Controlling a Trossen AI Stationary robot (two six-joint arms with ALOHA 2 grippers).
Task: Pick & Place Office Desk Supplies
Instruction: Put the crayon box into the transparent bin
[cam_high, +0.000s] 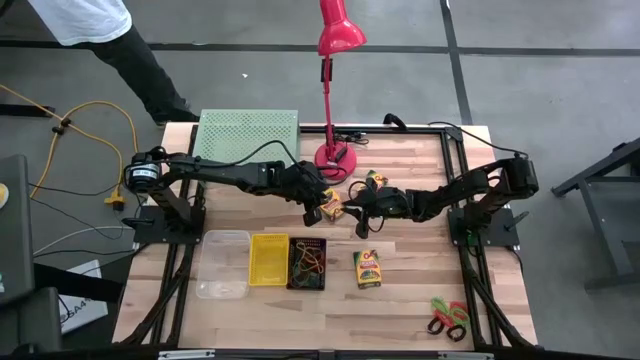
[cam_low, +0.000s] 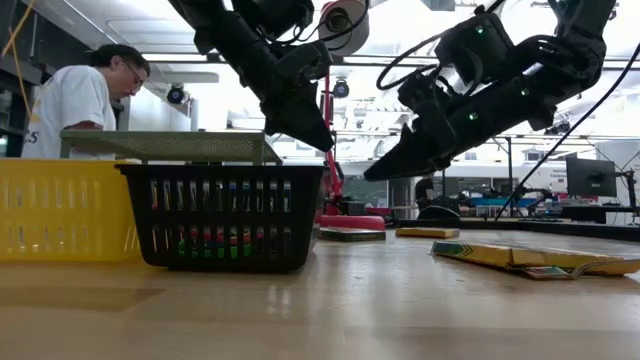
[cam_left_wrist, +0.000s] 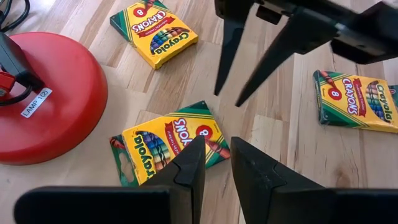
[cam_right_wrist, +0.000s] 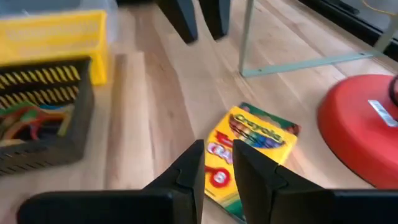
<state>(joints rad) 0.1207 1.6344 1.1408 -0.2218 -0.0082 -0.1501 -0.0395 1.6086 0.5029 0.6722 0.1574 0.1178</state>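
Observation:
Three yellow crayon boxes lie flat on the wooden table: one (cam_high: 331, 207) in the middle, one (cam_high: 375, 180) by the lamp base, one (cam_high: 368, 268) nearer the front. My left gripper (cam_left_wrist: 217, 163) hovers above the middle box (cam_left_wrist: 165, 146), its fingers a narrow gap apart with nothing between them. My right gripper (cam_right_wrist: 219, 165) faces it from the right, above the same box (cam_right_wrist: 252, 149), also narrowly open and holding nothing. In the low view both grippers (cam_low: 315, 140) (cam_low: 375, 175) hang well clear of the table.
A clear bin (cam_high: 222, 262), a yellow bin (cam_high: 268, 258) and a black mesh bin (cam_high: 307, 262) holding coloured loops stand in a row front left. Scissors (cam_high: 448, 318) lie front right. The red lamp base (cam_high: 333, 157) and green rack (cam_high: 248, 135) stand behind. A person (cam_low: 85, 100) stands at the far left.

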